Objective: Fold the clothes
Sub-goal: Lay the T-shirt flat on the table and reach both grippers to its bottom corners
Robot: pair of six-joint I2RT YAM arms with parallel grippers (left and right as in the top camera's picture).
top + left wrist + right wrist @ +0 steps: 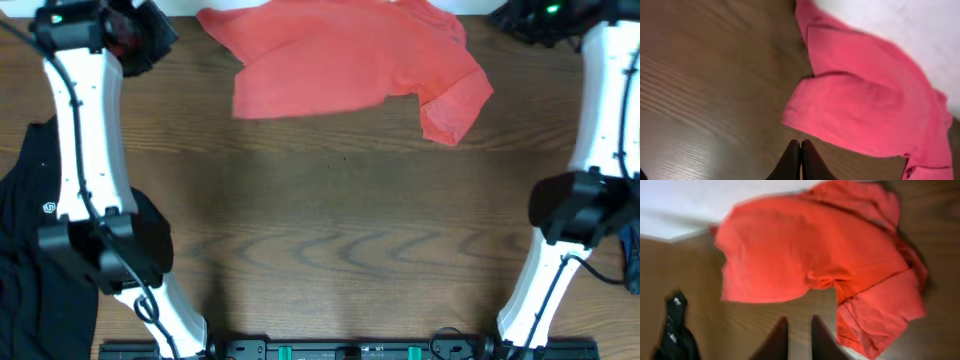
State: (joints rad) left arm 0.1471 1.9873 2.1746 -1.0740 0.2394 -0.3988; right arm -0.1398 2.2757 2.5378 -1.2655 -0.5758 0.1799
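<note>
Loosely rumpled, the soft coral tee point(350, 60) lies at the far edge of the wood-grain surface point(330, 220), one sleeve flopped out to its right. A limp black shirt point(25, 230) drapes the left side. Left pincer point(800, 145) is pressed together, empty; right pincer point(799, 322) stands slightly apart, holding nothing

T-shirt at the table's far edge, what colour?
Coral-red T-shirt, no print visible on this side. The overhead view shows it best.
</note>
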